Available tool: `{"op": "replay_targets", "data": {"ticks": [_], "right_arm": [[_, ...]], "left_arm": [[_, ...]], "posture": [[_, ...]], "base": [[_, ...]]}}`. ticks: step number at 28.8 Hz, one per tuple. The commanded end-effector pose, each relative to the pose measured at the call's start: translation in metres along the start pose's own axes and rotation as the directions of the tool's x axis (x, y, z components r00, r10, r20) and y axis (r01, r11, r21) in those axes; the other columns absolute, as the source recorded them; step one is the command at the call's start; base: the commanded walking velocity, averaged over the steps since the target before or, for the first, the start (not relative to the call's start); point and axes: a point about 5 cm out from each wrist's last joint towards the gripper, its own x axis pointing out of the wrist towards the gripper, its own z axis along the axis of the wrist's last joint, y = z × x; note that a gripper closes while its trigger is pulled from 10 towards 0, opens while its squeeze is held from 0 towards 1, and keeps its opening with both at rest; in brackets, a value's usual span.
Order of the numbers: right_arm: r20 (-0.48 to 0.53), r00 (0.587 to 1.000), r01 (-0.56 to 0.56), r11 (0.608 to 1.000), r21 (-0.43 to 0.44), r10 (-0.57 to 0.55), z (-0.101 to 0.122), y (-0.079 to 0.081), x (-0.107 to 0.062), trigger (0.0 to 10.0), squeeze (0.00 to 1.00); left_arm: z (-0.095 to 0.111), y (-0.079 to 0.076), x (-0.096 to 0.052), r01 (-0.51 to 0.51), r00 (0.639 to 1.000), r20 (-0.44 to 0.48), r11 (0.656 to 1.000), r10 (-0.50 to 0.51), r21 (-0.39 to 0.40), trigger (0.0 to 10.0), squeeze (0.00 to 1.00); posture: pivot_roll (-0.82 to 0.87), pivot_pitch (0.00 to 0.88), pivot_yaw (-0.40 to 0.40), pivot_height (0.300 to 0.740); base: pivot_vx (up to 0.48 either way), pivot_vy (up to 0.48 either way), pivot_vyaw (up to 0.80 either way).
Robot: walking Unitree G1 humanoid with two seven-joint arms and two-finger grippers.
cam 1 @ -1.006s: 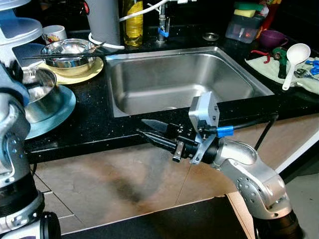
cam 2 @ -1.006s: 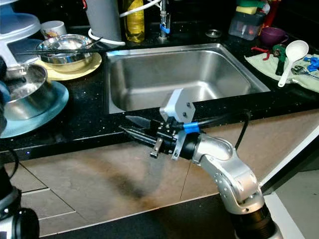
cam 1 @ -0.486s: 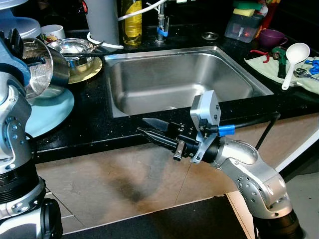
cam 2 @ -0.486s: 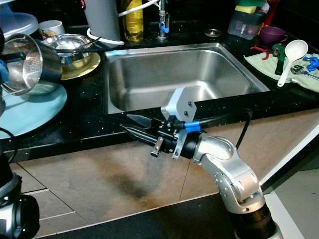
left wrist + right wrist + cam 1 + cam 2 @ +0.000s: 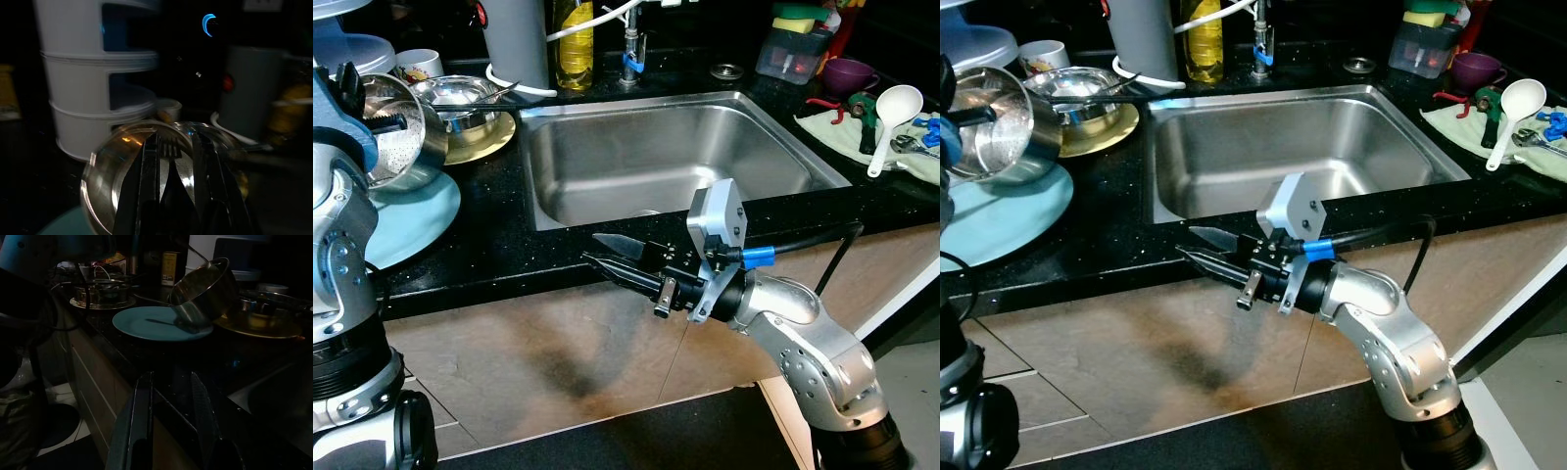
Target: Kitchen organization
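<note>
I hold a steel bowl (image 5: 399, 137) in my left gripper (image 5: 173, 176), tipped on its side with its open mouth turned away from the sink, lifted just above the blue plate (image 5: 416, 217) at the left end of the black counter (image 5: 499, 245). One finger (image 5: 146, 181) lies inside the bowl and the other across its rim, so the fingers are clamped on the wall of the bowl. Behind it, a second steel bowl (image 5: 465, 98) sits on a yellow plate (image 5: 494, 137) with a utensil laid across it, and a white cup (image 5: 419, 66) stands further back beside a white tiered rack (image 5: 93, 73).

My right gripper (image 5: 612, 257) hangs in front of the counter edge, below the near rim of the steel sink (image 5: 666, 157), its two fingers spread a little apart and empty.

Behind the sink stand a grey jug (image 5: 517, 44), a yellow bottle (image 5: 575, 44) and the tap (image 5: 628, 49). To the right, a white ladle (image 5: 891, 117) lies on a cloth (image 5: 847, 132), near a purple bowl (image 5: 850, 74).
</note>
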Motion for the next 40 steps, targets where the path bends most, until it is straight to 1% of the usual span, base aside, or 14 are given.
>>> {"op": "replay_targets", "data": {"ticks": [1, 8, 12, 14, 18, 19, 23, 28, 29, 31, 32, 35, 38, 40], "right_arm": [[-0.005, 1.000, -0.013, 1.000, 0.014, 0.013, -0.002, 0.003, -0.001, 10.0, 0.00], [-0.009, 1.000, -0.017, 1.000, 0.017, 0.017, -0.003, 0.003, -0.002, 10.0, 0.00], [-0.007, 1.000, -0.017, 1.000, 0.016, 0.017, -0.002, 0.003, -0.002, 10.0, 0.00], [-0.003, 1.000, -0.017, 1.000, 0.013, 0.017, -0.001, 0.003, -0.001, 10.0, 0.00], [0.004, 1.000, -0.016, 1.000, 0.011, 0.016, 0.000, 0.002, -0.001, 10.0, 0.00], [0.005, 1.000, -0.017, 1.000, 0.011, 0.017, 0.000, 0.002, -0.001, 10.0, 0.00], [0.007, 1.000, -0.018, 1.000, 0.012, 0.017, 0.001, 0.002, -0.001, 10.0, 0.00], [0.009, 1.000, -0.023, 1.000, 0.019, 0.023, 0.000, 0.002, -0.001, 10.0, 0.00], [0.008, 1.000, -0.025, 0.999, 0.021, 0.025, 0.000, 0.002, -0.001, 10.0, 0.00], [0.003, 1.000, -0.031, 0.999, 0.025, 0.031, -0.001, 0.003, -0.001, 10.0, 0.00], [0.002, 0.999, -0.032, 0.999, 0.026, 0.032, -0.002, 0.003, -0.001, 10.0, 0.00], [0.001, 0.999, -0.033, 0.999, 0.027, 0.033, -0.002, 0.003, -0.001, 10.0, 0.00], [0.000, 0.999, -0.034, 0.999, 0.029, 0.034, -0.002, 0.004, -0.001, 10.0, 0.00], [-0.001, 0.999, -0.035, 0.999, 0.029, 0.035, -0.003, 0.004, -0.001, 10.0, 0.00]], "left_arm": [[-0.009, -0.015, -0.003, 0.122, 0.990, -0.065, 0.992, -0.123, -0.012, 0.0, 0.00], [-0.009, -0.019, -0.004, 0.159, 0.984, -0.076, 0.987, -0.159, -0.003, 0.0, 0.00], [0.002, -0.024, -0.003, 0.193, 0.981, -0.007, 0.980, -0.194, -0.036, 0.0, 0.00], [0.008, -0.024, -0.003, 0.189, 0.982, 0.023, 0.981, -0.189, -0.032, 0.0, 0.00], [0.019, -0.018, 0.000, 0.137, 0.987, 0.090, 0.990, -0.134, -0.024, 0.0, 0.00], [0.026, -0.014, 0.000, 0.110, 0.985, 0.133, 0.994, -0.106, -0.027, 0.0, 0.00], [0.031, -0.013, 0.000, 0.098, 0.981, 0.169, 0.995, -0.092, -0.027, 0.0, 0.00], [0.035, -0.019, -0.002, 0.161, 0.967, 0.207, 0.986, -0.149, -0.041, 0.0, 0.00], [0.033, -0.021, -0.002, 0.176, 0.967, 0.194, 0.984, -0.166, -0.039, 0.0, 0.00], [0.011, -0.020, -0.001, 0.178, 0.983, 0.035, 0.984, -0.179, 0.022, 0.0, 0.00], [0.005, -0.020, -0.001, 0.181, 0.983, -0.013, 0.983, -0.181, 0.036, 0.0, 0.00], [-0.005, -0.014, -0.002, 0.148, 0.988, -0.067, 0.986, -0.142, 0.080, 0.0, 0.00], [-0.024, -0.003, -0.005, 0.113, 0.981, -0.170, 0.983, -0.088, 0.144, 0.0, 0.00], [-0.028, 0.000, -0.006, 0.105, 0.979, -0.192, 0.981, -0.072, 0.163, 0.0, 0.00]], "posture": [[-0.04, 0.160, -0.010, 0.740], [-0.04, 0.161, -0.010, 0.740], [-0.04, 0.161, -0.010, 0.740], [-0.04, 0.161, -0.010, 0.740], [-0.04, 0.159, -0.008, 0.740], [-0.04, 0.159, -0.008, 0.740], [-0.04, 0.159, -0.008, 0.740], [-0.04, 0.158, -0.008, 0.740], [-0.04, 0.158, -0.008, 0.740], [-0.04, 0.160, -0.009, 0.740], [-0.04, 0.160, -0.009, 0.740], [-0.04, 0.161, -0.010, 0.740], [-0.04, 0.160, -0.011, 0.740], [-0.04, 0.161, -0.010, 0.740]], "base": [[0.000, 0.000, 0.00], [0.000, 0.000, 0.00], [0.000, 0.000, 0.00], [0.000, 0.000, 0.00], [0.000, 0.000, 0.00], [0.000, 0.000, 0.00], [0.000, 0.000, 0.00], [0.000, 0.000, 0.00], [0.000, 0.000, 0.00], [0.000, 0.000, 0.00], [0.000, 0.000, 0.00], [0.000, 0.000, 0.00], [0.000, 0.000, 0.00], [0.000, 0.000, 0.00]]}}
